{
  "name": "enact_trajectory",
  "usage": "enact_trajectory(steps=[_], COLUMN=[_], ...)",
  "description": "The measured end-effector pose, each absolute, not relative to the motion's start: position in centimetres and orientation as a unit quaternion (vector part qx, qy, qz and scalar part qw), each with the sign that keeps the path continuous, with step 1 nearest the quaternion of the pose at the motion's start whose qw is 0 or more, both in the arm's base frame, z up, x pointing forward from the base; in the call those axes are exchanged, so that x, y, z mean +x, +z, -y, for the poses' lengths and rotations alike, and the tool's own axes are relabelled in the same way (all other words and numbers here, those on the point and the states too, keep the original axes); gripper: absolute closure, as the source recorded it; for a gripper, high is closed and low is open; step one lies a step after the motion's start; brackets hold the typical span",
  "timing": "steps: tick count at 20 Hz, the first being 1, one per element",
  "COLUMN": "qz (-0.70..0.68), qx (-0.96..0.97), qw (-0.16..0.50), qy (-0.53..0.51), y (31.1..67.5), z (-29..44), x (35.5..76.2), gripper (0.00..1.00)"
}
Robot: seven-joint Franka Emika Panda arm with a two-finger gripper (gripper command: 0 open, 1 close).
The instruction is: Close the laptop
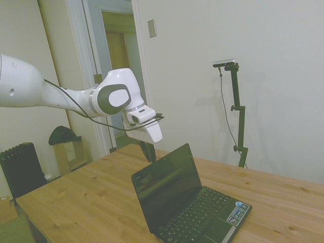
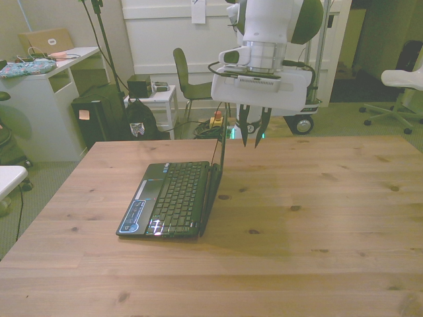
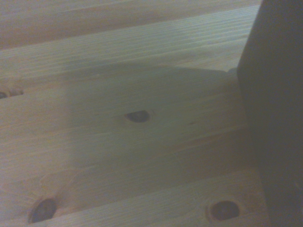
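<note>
The small black laptop [image 1: 174, 195] stands open on the wooden table [image 1: 76, 202], its lid nearly upright and its dark screen facing away from the arm. In the front view the laptop [image 2: 175, 198] lies left of centre, with the lid seen edge-on. My gripper [image 2: 252, 137] hangs just behind the lid's top edge on the front view's right, fingers pointing down, open, with nothing between them. From the side, the gripper [image 1: 148, 153] is close behind the lid's upper corner, apart from it. The wrist view shows the dark back of the lid [image 3: 279, 118] over the table planks [image 3: 118, 142].
The bare tabletop [image 2: 317, 211] stretches to the front view's right of the laptop. Beyond the table are a green chair [image 2: 188, 79], a white desk [image 2: 46, 86] and a black box [image 2: 99, 119]. A dark radiator [image 1: 20, 169] stands on the floor.
</note>
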State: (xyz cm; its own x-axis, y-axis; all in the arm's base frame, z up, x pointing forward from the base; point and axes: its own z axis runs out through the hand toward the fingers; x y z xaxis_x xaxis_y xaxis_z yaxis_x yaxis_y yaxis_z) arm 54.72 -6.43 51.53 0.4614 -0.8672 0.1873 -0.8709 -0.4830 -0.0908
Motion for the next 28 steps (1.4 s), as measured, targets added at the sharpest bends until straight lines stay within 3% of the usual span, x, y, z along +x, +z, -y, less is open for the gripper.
enact_trajectory(steps=[17,28], qz=[0.542,0.574], qx=[0.835,0.816], qw=[0.003,0.014], qy=[0.098,0.074], y=[51.5,45.2], z=[18.6,31.3], x=[49.2,47.6], gripper=[1.00,1.00])
